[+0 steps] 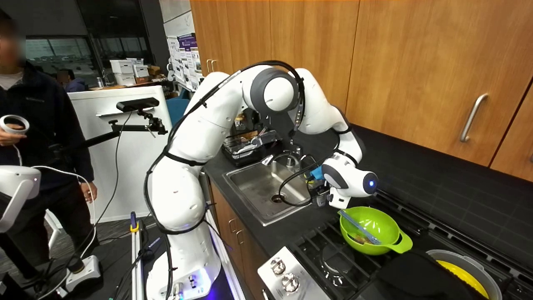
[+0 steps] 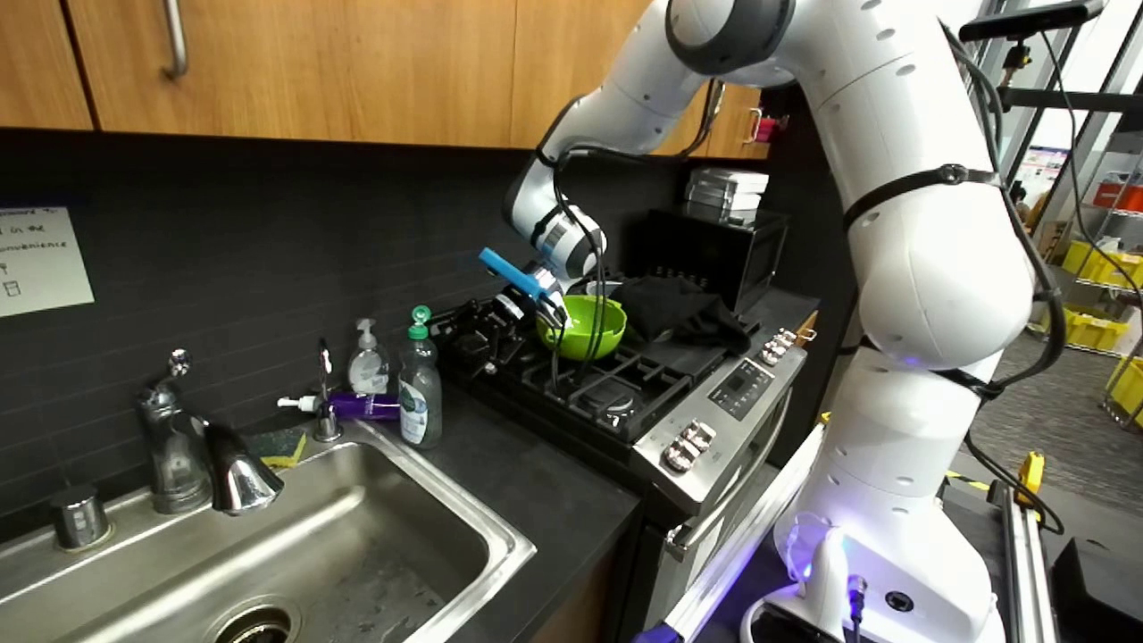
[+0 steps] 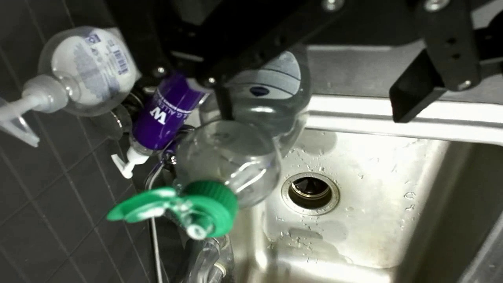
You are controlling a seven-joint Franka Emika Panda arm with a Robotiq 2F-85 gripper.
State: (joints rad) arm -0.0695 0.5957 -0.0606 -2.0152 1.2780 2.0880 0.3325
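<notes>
In the wrist view my gripper (image 3: 320, 106) reaches in from the top with its fingers wide apart. A clear dish-soap bottle (image 3: 243, 157) with a flipped-up green cap (image 3: 212, 204) lies nearest, by the left-hand finger; whether they touch I cannot tell. The right-hand finger (image 3: 416, 86) is well away from it, over the sink's rim. Behind that bottle are a purple pump bottle (image 3: 165, 114) and a clear pump bottle (image 3: 90, 70) with a white label. In an exterior view the soap bottle (image 2: 418, 384) stands upright on the counter, left of the black gripper (image 2: 464, 344).
A steel sink (image 2: 482, 500) with a faucet (image 2: 174, 446) adjoins the bottles. On the stove sits a green bowl (image 1: 374, 225) holding a blue utensil (image 1: 360, 227). Beside it lie a black cloth (image 1: 416, 275) and a grey pot (image 1: 493, 287). Wooden cabinets (image 1: 416, 75) hang above.
</notes>
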